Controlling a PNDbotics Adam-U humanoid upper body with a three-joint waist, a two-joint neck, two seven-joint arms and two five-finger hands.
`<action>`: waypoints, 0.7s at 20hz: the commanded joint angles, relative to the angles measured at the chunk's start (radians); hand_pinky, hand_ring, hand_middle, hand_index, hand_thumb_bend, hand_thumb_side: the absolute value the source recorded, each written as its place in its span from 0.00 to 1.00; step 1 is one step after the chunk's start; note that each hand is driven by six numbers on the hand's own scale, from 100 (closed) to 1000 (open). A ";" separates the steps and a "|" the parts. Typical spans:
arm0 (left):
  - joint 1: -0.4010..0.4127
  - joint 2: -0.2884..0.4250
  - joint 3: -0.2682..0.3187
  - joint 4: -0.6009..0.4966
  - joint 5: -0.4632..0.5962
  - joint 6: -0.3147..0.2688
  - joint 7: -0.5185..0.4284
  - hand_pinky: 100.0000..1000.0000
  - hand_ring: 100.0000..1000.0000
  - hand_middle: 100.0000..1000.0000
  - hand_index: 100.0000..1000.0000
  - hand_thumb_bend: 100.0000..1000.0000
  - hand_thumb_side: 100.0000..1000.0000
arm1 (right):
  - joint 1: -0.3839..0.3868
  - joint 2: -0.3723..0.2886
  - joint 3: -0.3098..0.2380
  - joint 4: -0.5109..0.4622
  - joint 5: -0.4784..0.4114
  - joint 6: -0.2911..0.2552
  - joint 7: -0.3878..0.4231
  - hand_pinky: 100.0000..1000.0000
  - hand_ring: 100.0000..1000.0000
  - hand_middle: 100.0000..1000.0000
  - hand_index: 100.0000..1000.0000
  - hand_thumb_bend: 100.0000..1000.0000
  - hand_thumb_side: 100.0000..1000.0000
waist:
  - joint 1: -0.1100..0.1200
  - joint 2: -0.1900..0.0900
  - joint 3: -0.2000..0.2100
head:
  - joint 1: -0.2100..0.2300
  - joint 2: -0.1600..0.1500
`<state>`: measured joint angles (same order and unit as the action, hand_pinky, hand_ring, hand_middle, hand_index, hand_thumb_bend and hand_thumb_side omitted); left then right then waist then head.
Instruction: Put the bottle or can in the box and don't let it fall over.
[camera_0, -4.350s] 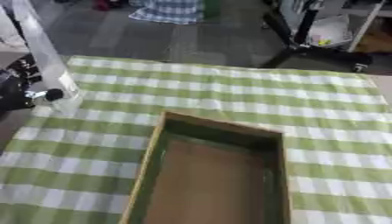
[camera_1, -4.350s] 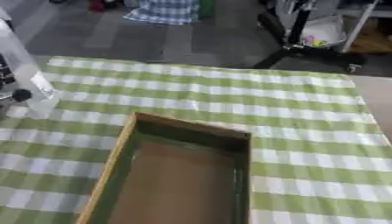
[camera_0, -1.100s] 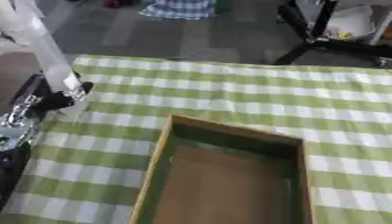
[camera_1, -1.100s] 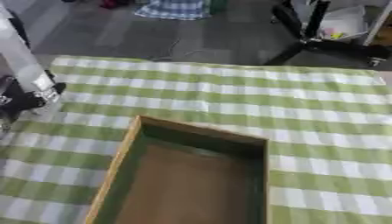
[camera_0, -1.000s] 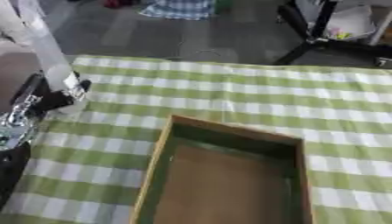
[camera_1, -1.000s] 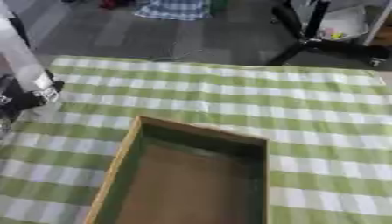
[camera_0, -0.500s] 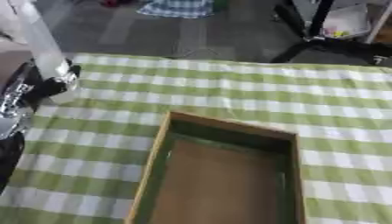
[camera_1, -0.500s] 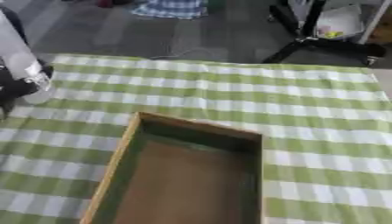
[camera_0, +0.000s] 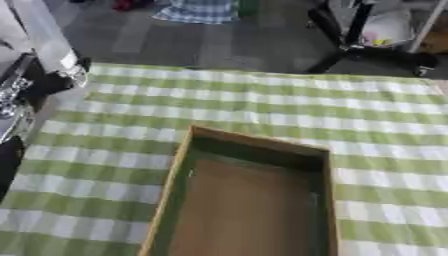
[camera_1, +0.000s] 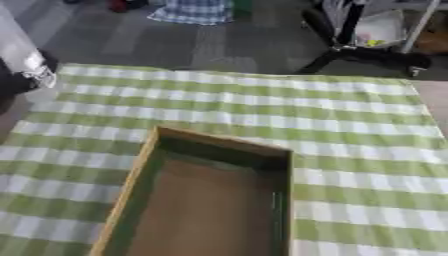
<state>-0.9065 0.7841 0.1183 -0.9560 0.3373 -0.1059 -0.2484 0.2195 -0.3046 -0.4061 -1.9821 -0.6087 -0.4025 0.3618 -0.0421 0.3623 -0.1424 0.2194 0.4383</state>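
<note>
My left hand (camera_0: 35, 82) is at the far-left table edge, fingers curled round the base of a clear plastic bottle (camera_0: 42, 37), which tilts slightly. The open cardboard box (camera_0: 248, 200) sits mid-table on the green checked cloth (camera_0: 262, 105), well apart from the bottle.

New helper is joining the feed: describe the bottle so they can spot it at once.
Start at the green-checked tablecloth with the open wooden box in its middle. Go to the cloth's far left corner: the left hand holds a tall, pale, clear bottle there, tilted, the only bottle in view.
</note>
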 joint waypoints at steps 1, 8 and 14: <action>-0.013 0.041 -0.013 -0.075 0.035 0.030 -0.020 1.00 0.87 0.14 0.15 0.10 0.00 | 0.010 -0.039 -0.014 -0.018 -0.018 -0.002 -0.005 0.91 1.00 1.00 1.00 0.00 0.59 | 0.004 -0.039 0.001 | -0.013 0.013; 0.001 0.014 -0.086 -0.250 0.089 0.079 -0.072 1.00 0.86 0.15 0.15 0.09 0.00 | 0.030 -0.073 -0.017 -0.018 -0.059 -0.001 -0.010 0.91 1.00 1.00 1.00 0.00 0.58 | 0.005 -0.088 0.007 | -0.061 0.056; 0.029 -0.034 -0.142 -0.386 0.137 0.128 -0.106 1.00 0.91 0.16 0.16 0.10 0.00 | 0.047 -0.103 -0.021 -0.018 -0.095 0.001 -0.013 0.91 1.00 1.00 1.00 0.00 0.58 | 0.008 -0.130 0.015 | -0.114 0.092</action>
<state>-0.8633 0.7368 -0.0204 -1.2976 0.4584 0.0117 -0.3489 0.2626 -0.3705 -0.4129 -1.9821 -0.6912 -0.4014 0.3529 -0.0367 0.2561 -0.1282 0.1176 0.5227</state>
